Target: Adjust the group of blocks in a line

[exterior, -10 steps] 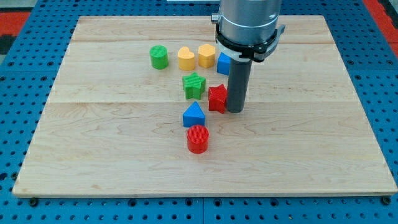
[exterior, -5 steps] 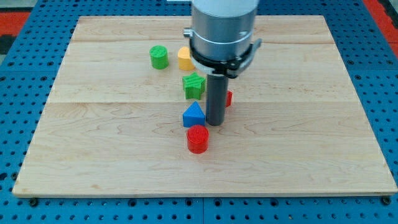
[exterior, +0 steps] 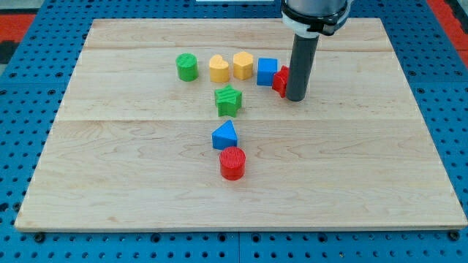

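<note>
My tip rests on the board just right of a red block, touching it and hiding part of it. That red block sits against the right side of a blue cube. Left of the cube run a yellow hexagon, a yellow heart and a green cylinder, forming a row near the view's top. Below the row stand a green star, a blue triangle and a red cylinder.
The wooden board lies on a blue pegboard surface. The arm's grey body hangs over the board's top edge at the view's upper right.
The rod swung from the middle of the board up to the right. The red block moved from beside the green star up to the blue cube's right side. The blue triangle shifted slightly.
</note>
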{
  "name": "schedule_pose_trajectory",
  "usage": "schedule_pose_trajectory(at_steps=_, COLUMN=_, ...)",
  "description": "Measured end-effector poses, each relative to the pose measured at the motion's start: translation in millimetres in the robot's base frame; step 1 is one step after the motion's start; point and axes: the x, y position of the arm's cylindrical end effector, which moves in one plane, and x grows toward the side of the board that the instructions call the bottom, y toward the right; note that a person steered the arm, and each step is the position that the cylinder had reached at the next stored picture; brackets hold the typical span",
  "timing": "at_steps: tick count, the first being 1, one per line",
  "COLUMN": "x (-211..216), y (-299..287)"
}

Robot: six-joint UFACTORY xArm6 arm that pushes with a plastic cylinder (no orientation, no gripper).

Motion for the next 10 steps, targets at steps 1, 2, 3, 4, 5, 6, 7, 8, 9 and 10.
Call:
schedule_pose_trajectory(at_steps=1, x=-2.4, y=0.0)
schedule_pose_trajectory(at_steps=2, x=-26.3, y=0.0)
schedule_pose_trajectory(at_steps=3, x=-40.5, y=0.0)
schedule_pose_trajectory(at_steps=4, x=-40.5, y=1.0)
schedule_pose_trajectory(at_steps=5, x=-40.5, y=1.2)
schedule_pose_trajectory(at_steps=6, x=-40.7, y=1.3)
schedule_pose_trajectory(at_steps=7, x=-40.7, y=17.6)
schedule_pose_trajectory(at_steps=8, x=-40.6, y=43.7)
schedule_pose_trajectory(at_steps=9, x=-47.4, y=57.2)
schedule_pose_trajectory(at_steps=10, x=-74.7, y=43.1)
